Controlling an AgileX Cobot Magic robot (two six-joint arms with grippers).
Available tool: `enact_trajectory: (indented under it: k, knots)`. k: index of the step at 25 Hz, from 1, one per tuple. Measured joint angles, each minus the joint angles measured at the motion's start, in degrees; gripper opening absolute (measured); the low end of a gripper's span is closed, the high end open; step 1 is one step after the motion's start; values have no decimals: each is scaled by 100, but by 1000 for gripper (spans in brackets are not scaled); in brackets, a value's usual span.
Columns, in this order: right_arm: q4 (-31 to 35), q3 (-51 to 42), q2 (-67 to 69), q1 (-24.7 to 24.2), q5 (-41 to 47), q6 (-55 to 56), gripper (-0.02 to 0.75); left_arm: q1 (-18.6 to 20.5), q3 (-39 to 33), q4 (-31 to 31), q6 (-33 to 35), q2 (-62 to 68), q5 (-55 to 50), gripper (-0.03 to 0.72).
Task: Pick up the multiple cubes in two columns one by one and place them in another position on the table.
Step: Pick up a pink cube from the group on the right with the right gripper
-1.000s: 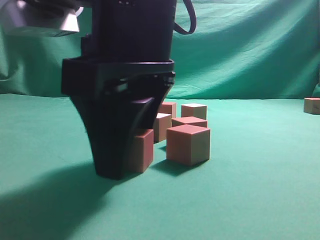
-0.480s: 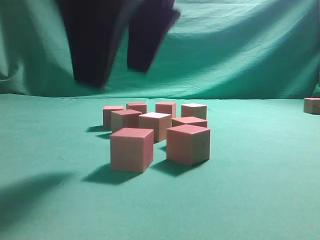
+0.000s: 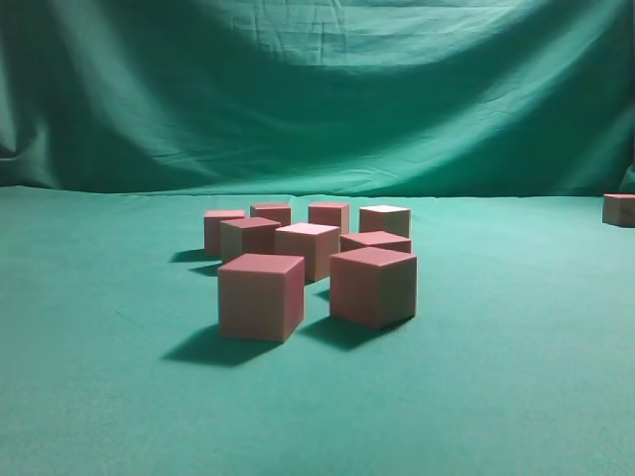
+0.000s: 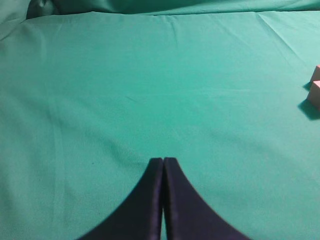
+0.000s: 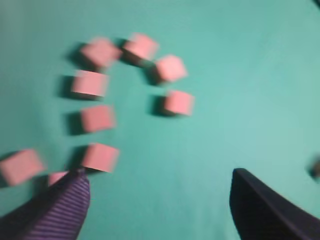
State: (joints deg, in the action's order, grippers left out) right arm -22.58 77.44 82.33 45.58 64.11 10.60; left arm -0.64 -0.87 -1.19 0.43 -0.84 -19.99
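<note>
Green table (image 5: pixel 240 75) bears cubes (image 5: pixel 100 117) beyond the empty right pincer (image 5: pixel 160 192).

A draped green backdrop cloth (image 3: pixel 317 89) hangs behind the work surface — it fills the whole upper part of the exterior view, edge to edge. Soft folds and creases sweep across it in shallow arcs, and its left side falls into darker shadow — the right is lit more evenly.

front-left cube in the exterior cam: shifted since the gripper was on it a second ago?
No. The front-left cube sits at the same spot beside the front-right cube, same gap, with the back row unchanged. Only the gripper has gone, up and out of view.
</note>
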Motion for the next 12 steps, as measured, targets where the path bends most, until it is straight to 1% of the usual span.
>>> enact_trajectory:
  k: [3,6,10,12]
  knots:
    - [32,0,0,-1090,197,187,562,0,0,0,0,0,0,0]
    - [452,0,166,-2142,66,258,562,0,0,0,0,0,0,0]
    - [1044,0,629,-3322,-247,296,562,0,0,0,0,0,0,0]
    - [1319,0,961,-3734,-513,306,562,0,0,0,0,0,0,0]
